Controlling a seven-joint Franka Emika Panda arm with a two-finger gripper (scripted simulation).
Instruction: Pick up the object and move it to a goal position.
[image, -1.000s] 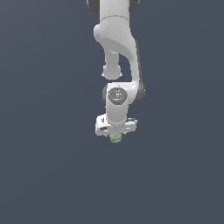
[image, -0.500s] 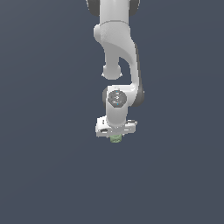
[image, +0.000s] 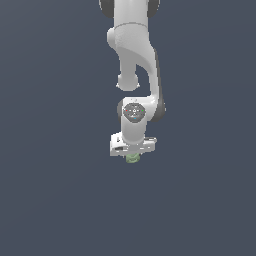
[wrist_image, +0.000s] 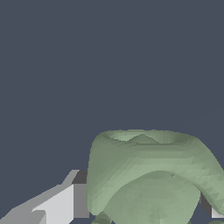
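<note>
Pincer (image: 132, 156) jaws are clamped on the object (image: 132, 158). Carrying is judged underway; steady transport to the goal is called for next.

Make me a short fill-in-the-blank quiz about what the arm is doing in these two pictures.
1. The end effector is shut on a small piece whose colour is pale ____.
2. In the exterior view, the arm reaches down from the ____ edge of the picture.
3. The arm's casing is ____ in colour.

Missing words: green; top; white
</note>
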